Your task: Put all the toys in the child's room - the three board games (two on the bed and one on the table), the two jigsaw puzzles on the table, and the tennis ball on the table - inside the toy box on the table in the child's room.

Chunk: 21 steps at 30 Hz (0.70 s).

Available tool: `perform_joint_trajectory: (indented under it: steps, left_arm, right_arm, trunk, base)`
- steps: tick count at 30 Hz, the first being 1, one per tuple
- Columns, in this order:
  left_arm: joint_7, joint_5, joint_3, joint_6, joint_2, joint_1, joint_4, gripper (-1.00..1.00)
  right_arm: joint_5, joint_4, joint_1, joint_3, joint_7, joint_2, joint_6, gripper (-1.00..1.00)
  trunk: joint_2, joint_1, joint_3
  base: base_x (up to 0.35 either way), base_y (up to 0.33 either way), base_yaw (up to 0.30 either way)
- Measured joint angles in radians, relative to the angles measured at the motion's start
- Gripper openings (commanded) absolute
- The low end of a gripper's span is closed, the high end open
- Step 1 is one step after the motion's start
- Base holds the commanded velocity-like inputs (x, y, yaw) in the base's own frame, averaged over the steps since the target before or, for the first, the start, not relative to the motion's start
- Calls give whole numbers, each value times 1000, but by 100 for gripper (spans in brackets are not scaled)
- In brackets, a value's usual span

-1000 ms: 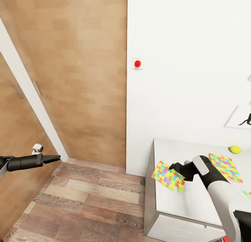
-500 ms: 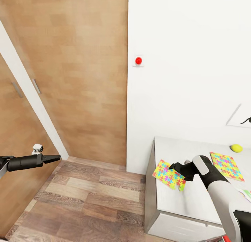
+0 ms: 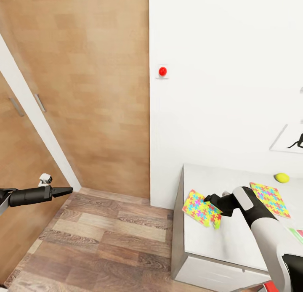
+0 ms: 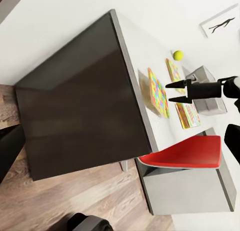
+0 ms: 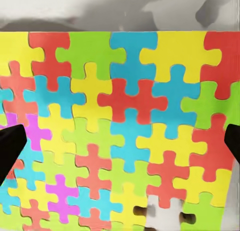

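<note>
One jigsaw puzzle [image 3: 200, 208] [image 4: 156, 91] sits at the left end of the table [image 3: 235, 245], a corner reaching the edge; I cannot tell whether it lies flat. My right gripper [image 3: 211, 198] [image 4: 171, 91] is open with its tips right at this puzzle, whose coloured pieces [image 5: 120, 116] spread between the dark fingertips [image 5: 10, 146]. The second puzzle [image 3: 269, 198] lies further right, with the tennis ball [image 3: 282, 177] [image 4: 177, 55] behind it. A board game [image 4: 188, 116] shows past my right arm, near the grey toy box [image 4: 212, 107]. My left gripper [image 3: 63, 192] hangs open over the floor.
A wood-panel door [image 3: 84, 94] and white wall with a red round button [image 3: 162, 71] stand left of the table. The wood-plank floor [image 3: 101, 245] lies between my arms. A red chair [image 4: 185, 153] and the white drawer unit [image 4: 185, 191] sit at the table's front.
The whole head view has shifted slightly, so the camera moved. My right gripper stays at the near puzzle, which sits almost as before. The left arm holds still.
</note>
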Motion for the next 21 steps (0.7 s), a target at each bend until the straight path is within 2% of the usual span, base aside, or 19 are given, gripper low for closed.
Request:
perform_joint_trajectory:
  steps: [12,21]
  left_arm:
    - [0,1,0,0,0,0,0,100]
    - [0,2,0,0,0,0,0,100]
  right_arm:
    - [21,-2,0,0,-1,0,2,100]
    - [34,19,1,1,-1,-1,5,100]
  trunk:
    - [0,0,0]
    - [1,0,10]
  base:
    - [0,-1,0]
    - [0,0,0]
